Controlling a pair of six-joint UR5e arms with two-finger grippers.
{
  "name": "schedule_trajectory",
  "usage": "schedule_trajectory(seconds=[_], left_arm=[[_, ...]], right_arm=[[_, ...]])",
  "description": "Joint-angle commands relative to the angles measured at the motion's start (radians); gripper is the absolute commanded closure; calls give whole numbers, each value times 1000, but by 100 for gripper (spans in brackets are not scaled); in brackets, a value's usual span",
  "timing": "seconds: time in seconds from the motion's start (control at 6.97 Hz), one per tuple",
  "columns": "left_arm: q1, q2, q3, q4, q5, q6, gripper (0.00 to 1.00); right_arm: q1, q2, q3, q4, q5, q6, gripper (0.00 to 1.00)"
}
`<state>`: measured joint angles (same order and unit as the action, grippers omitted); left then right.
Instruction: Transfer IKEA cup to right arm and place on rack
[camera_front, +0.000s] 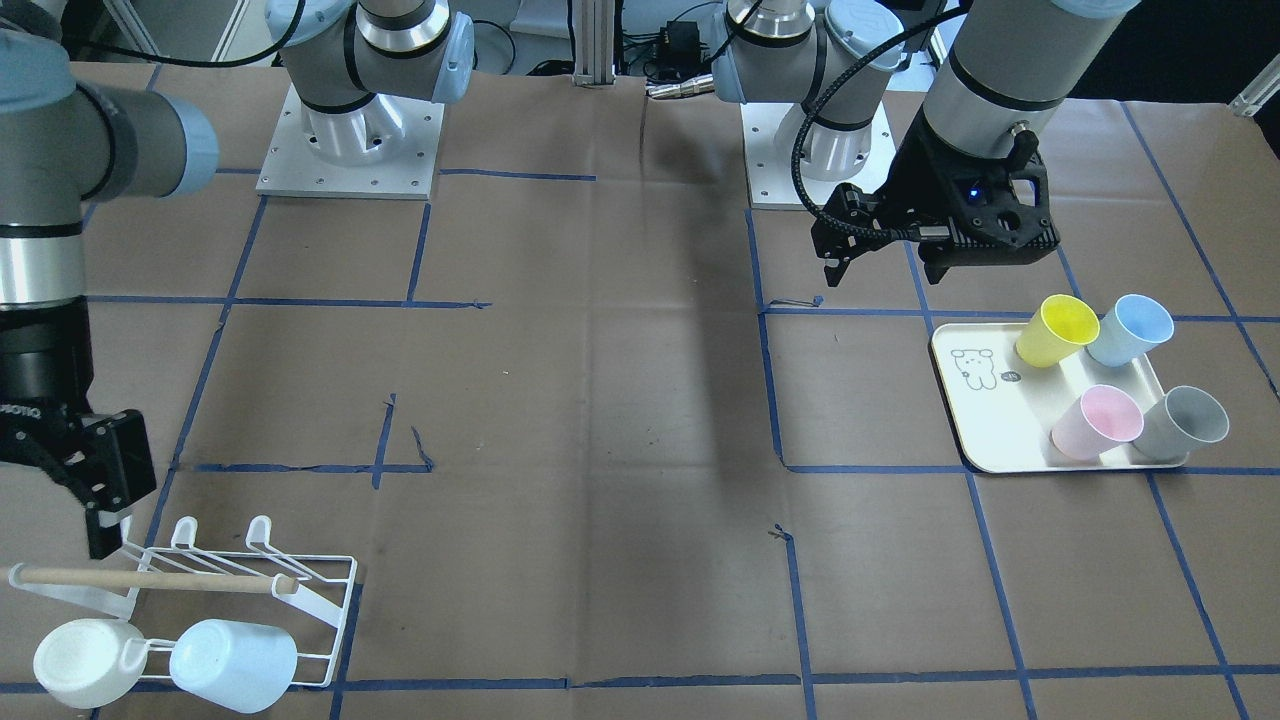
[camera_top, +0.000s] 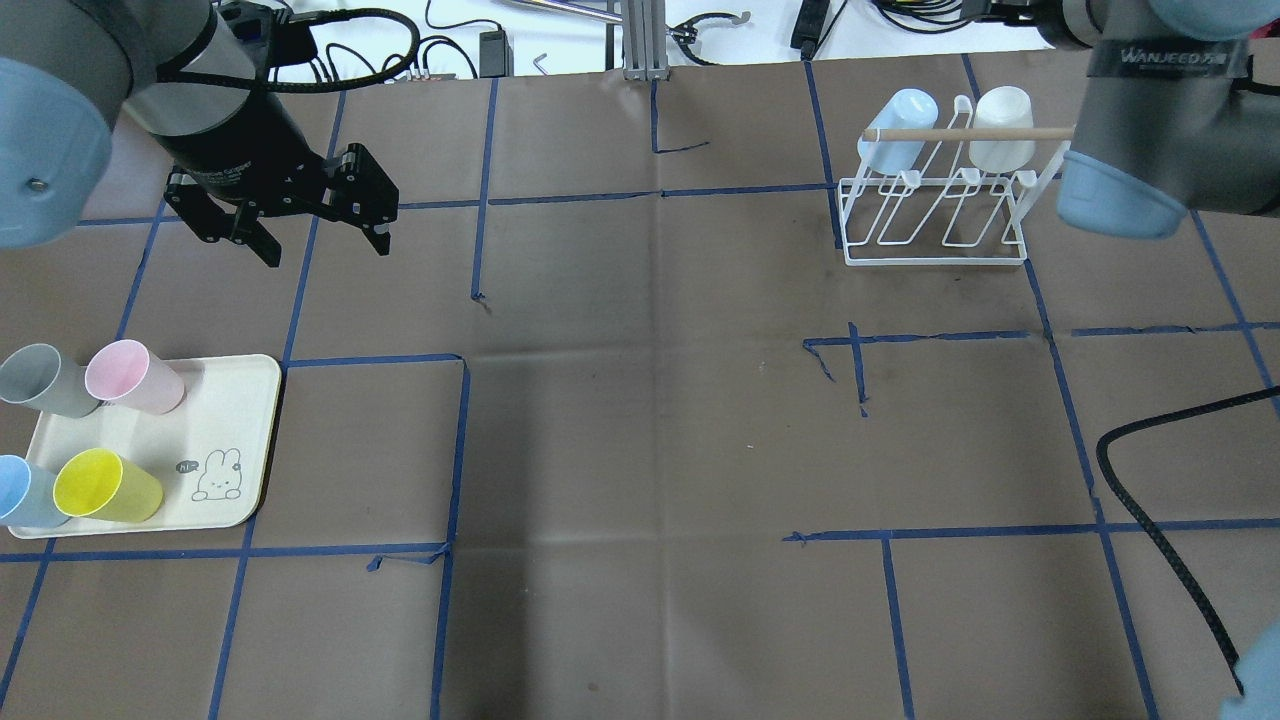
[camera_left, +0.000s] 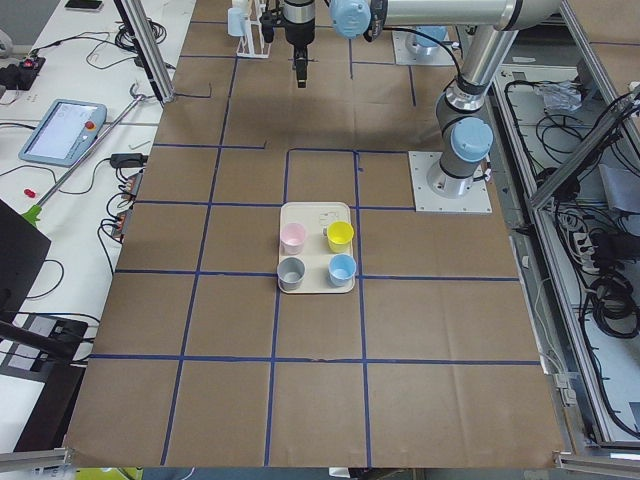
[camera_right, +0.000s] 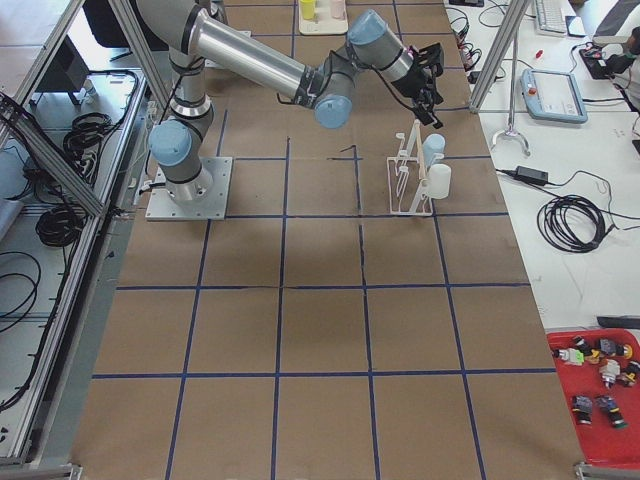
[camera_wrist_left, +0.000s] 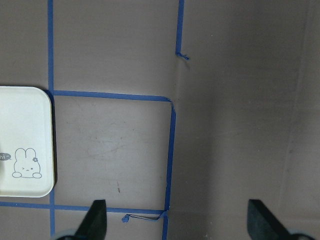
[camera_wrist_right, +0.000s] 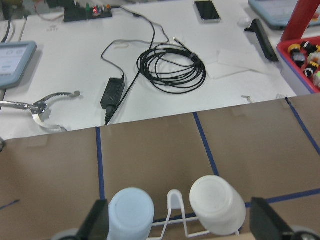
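Gripper, left (camera_top: 326, 240): fingers spread wide with nothing between them; it hangs high over the bare table and points straight down.
Way to the cups: the cream tray (camera_top: 240, 400) lies to this gripper's left and lower. The left wrist view catches only the tray's edge with the bunny and no cup, so the gripper is not above any cup.
Cups on tray: yellow cup (camera_top: 105, 487), pink cup (camera_top: 132, 377), grey cup (camera_top: 45, 380) and blue cup (camera_top: 25, 492), close together in two pairs. Which one is next, I cannot tell.
Long axis: each cup stands upright with its mouth up. I judge the fingers must come down over one wall, with little room beside the neighbours.
Nearer arm: the left one, clearly.
Gripper, right (camera_front: 103, 515): spread open and empty too, just beside the rack (camera_top: 935, 235), well apart from the tray.
Rack: a pale blue cup (camera_top: 897, 128) and a white cup (camera_top: 1003, 128) sit on its prongs, bottoms toward the right wrist camera.
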<state>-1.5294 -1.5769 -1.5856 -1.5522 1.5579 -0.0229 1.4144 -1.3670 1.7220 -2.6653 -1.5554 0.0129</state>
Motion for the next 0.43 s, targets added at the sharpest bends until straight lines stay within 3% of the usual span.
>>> schedule_trajectory(seconds=[0.0, 0.29], left_arm=[[0, 0, 1, 0, -1, 0, 0], [0, 0, 1, 0, 1, 1, 0]], right_arm=[[72, -98, -7, 274, 1, -5, 0], [127, -211, -7, 602, 12, 7, 0]])
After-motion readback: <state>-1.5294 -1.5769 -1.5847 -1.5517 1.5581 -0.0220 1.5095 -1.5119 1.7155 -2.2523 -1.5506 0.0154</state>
